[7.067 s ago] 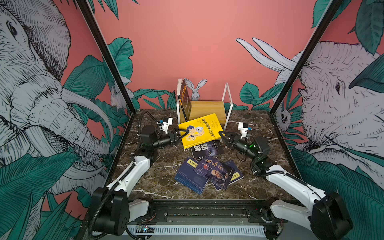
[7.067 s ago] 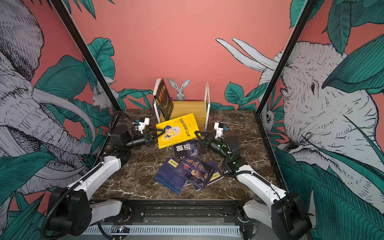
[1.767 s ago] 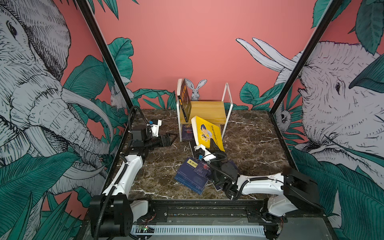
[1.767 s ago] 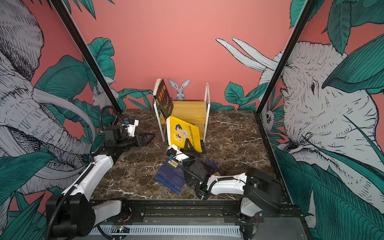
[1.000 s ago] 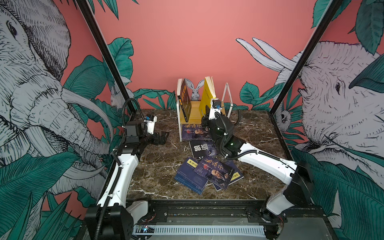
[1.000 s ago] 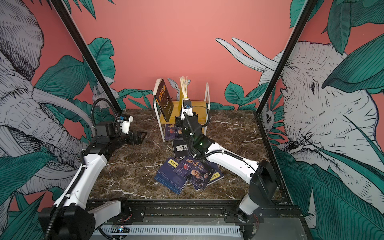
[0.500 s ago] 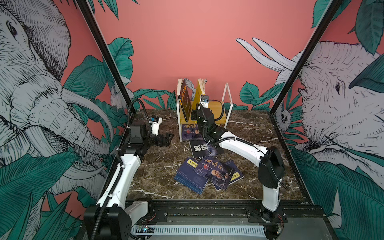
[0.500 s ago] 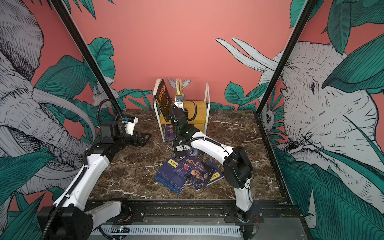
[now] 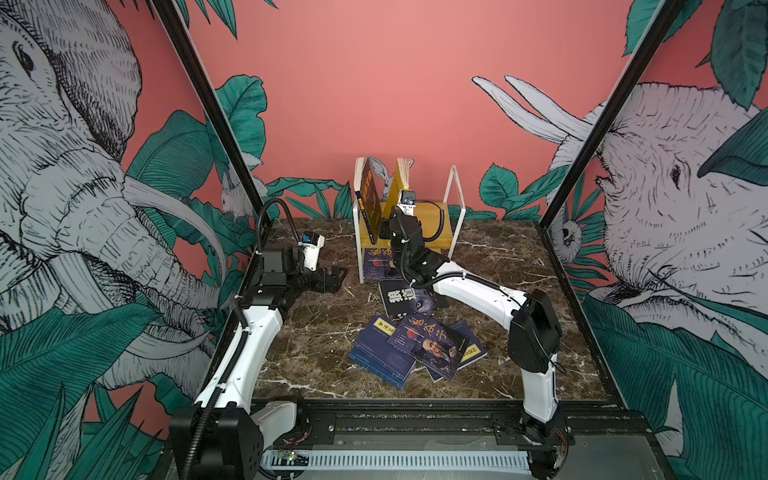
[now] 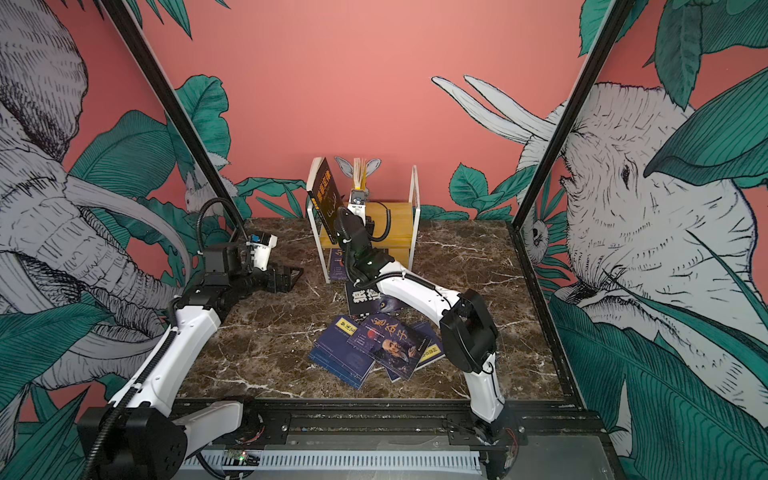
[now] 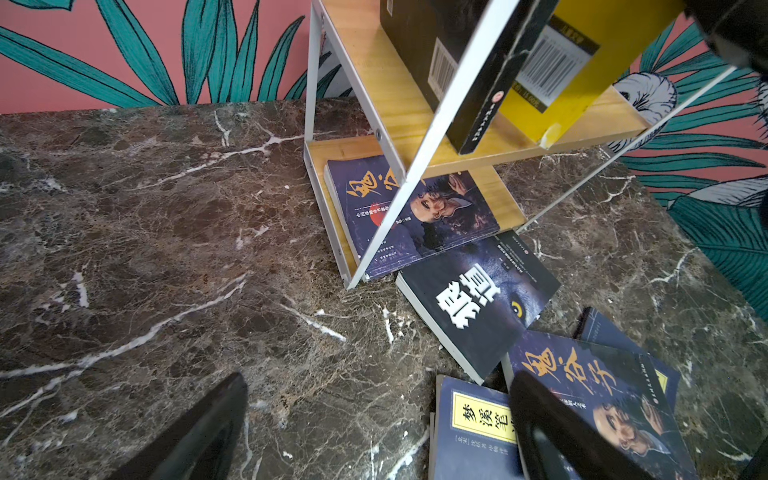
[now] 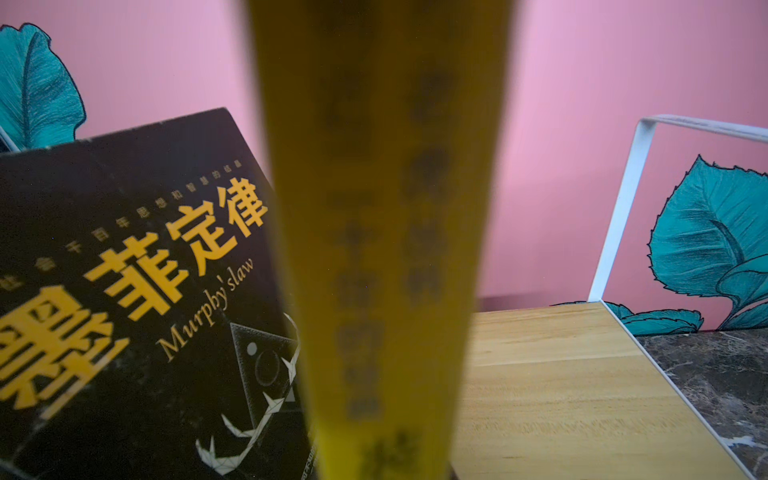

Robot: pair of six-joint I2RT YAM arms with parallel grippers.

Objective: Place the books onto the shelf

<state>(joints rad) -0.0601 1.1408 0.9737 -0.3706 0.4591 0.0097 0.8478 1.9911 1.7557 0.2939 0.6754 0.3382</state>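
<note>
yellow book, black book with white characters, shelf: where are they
yellow book [image 11: 590,87]: left wrist view, back cover.
black book with white characters [image 9: 405,296]: in a top view, front cover.
shelf [image 12: 561,395]: right wrist view, bare top board.

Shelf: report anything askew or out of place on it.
The black Murphy's law book leans tilted against an end frame of the shelf on the upper board. On the lower board, a navy book lies flat, skewed to the board's edges.

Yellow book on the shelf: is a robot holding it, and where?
Yes. The right gripper pinches the yellow book by its spine edge. The left gripper is open and holds nothing.
</note>
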